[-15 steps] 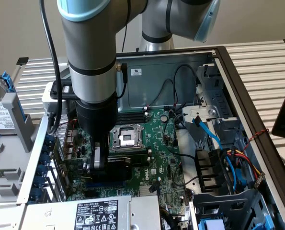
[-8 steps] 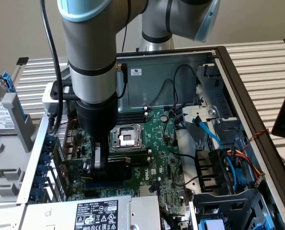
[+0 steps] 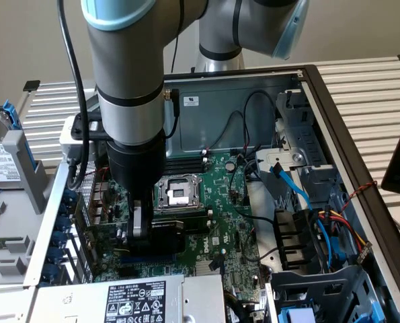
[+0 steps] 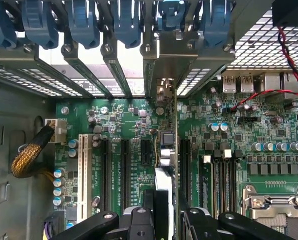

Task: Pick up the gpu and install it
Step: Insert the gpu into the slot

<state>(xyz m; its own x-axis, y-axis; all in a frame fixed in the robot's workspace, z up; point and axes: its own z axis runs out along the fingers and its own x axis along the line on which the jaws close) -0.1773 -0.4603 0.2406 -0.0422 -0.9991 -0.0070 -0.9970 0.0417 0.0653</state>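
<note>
You're hanging low inside the open grey computer case (image 3: pixel 334 101) right now, with the black two-fingered gripper (image 4: pixel 170 215) clamped on the small green gpu card (image 4: pixel 165 150), and you're carrying it on edge, bracket end forward. In the wrist view the card is standing edge-on over the large green motherboard (image 4: pixel 229 150), between two of the long black expansion slots (image 4: pixel 124 170), with its silver metal end bracket (image 4: pixel 165 90) reaching up towards the rear slot openings under the row of blue plastic retention clips (image 4: pixel 83 25). In the exterior view the gripper (image 3: pixel 140 225) is sitting just beside the square silver CPU socket (image 3: pixel 176 194), with the card's black side (image 3: pixel 165 237) showing below the fingers.

Here's what you're risking, as I judge it. You're lining up a thin edge with a narrow slot, and I cannot tell whether it is over the slot or already in it; if you're pressing while it sits off to one side, you're going to be bending the card or scraping the board. The bracket is looking close to the metal rear frame (image 4: pixel 189 60), so it may be catching there and tipping the card. The grip is only covering one end, so the card may be pivoting between the fingers under load. The red and black wire pair (image 4: pixel 289 55) is lying near too.
</note>
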